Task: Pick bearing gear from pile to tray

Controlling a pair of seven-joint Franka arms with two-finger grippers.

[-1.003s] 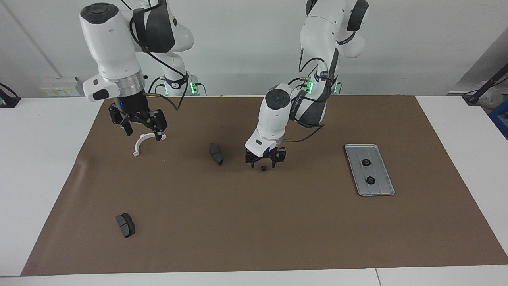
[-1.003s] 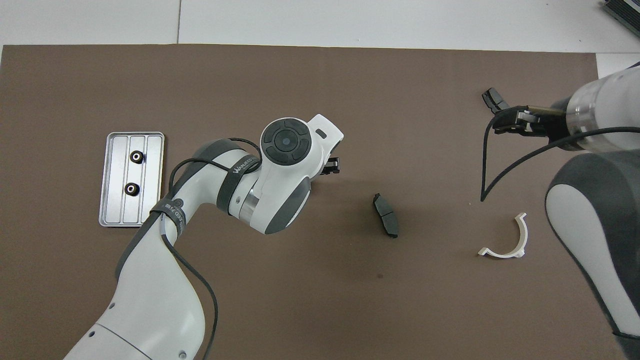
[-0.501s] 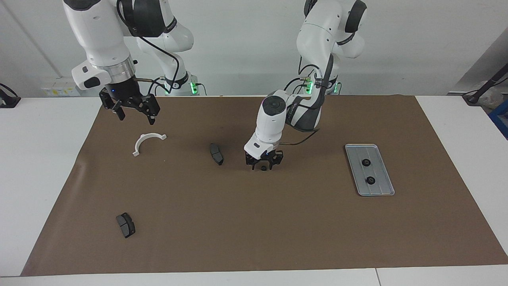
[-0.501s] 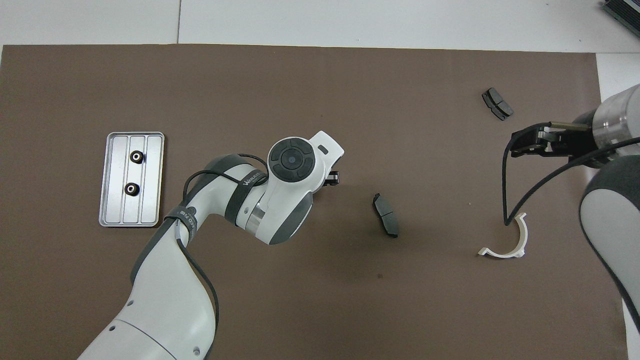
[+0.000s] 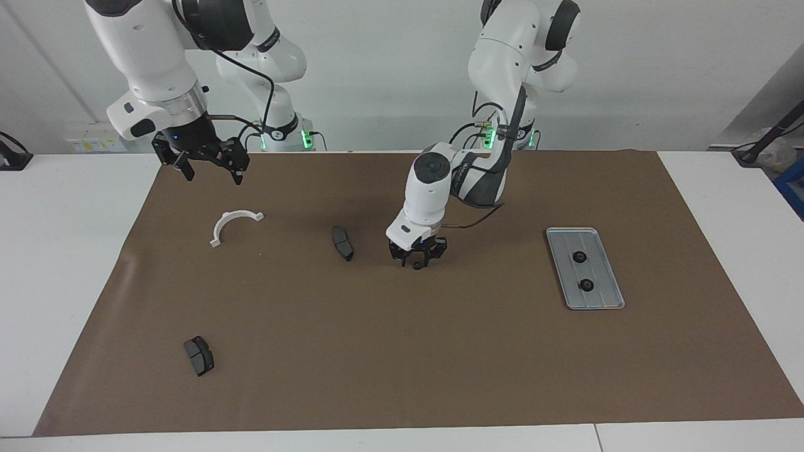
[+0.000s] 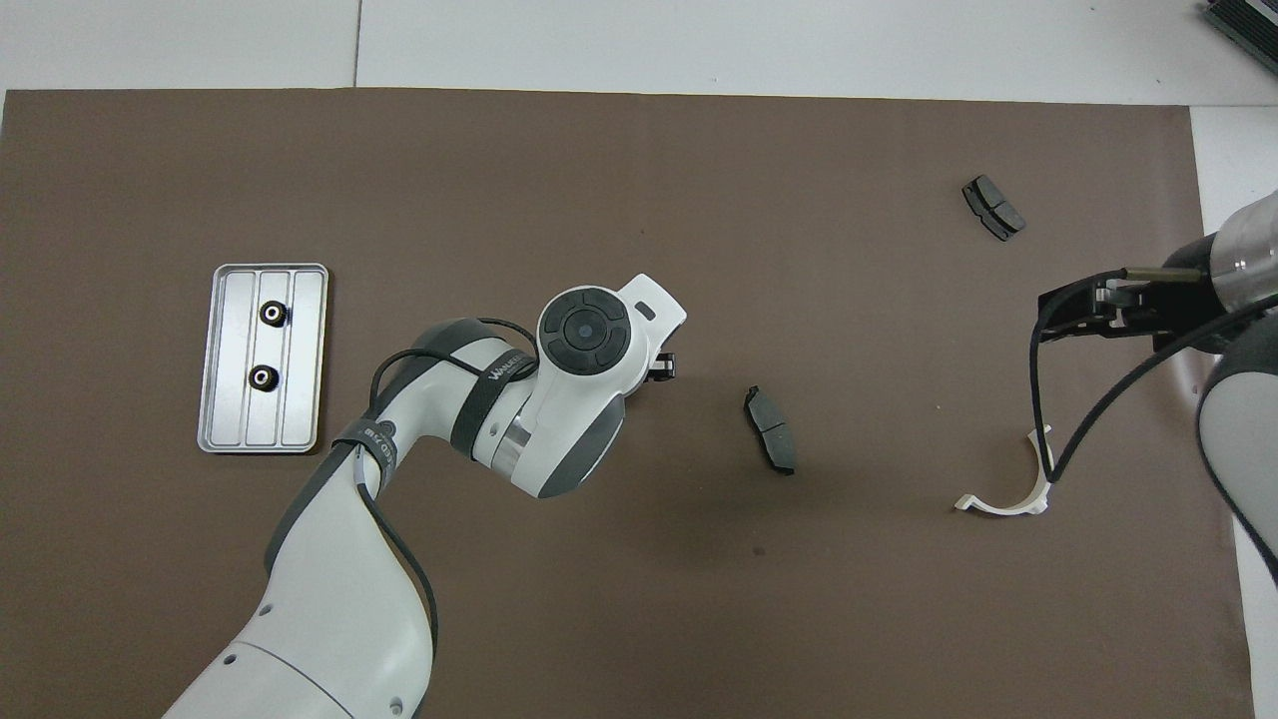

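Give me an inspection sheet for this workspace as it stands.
Surface: brown mat on a white table, lying flat.
Job's things: tray at the left arm's end holds two black rings; third ring on the mat.
Clutter: white bracket and two dark pads, well apart.
Tools: left tool down at the third ring; right tool open, raised over the mat's right side, holding nothing.
Cables: black cable loops at the right wrist, off the mat.
Surroundings: white wall; nothing seen in the way.
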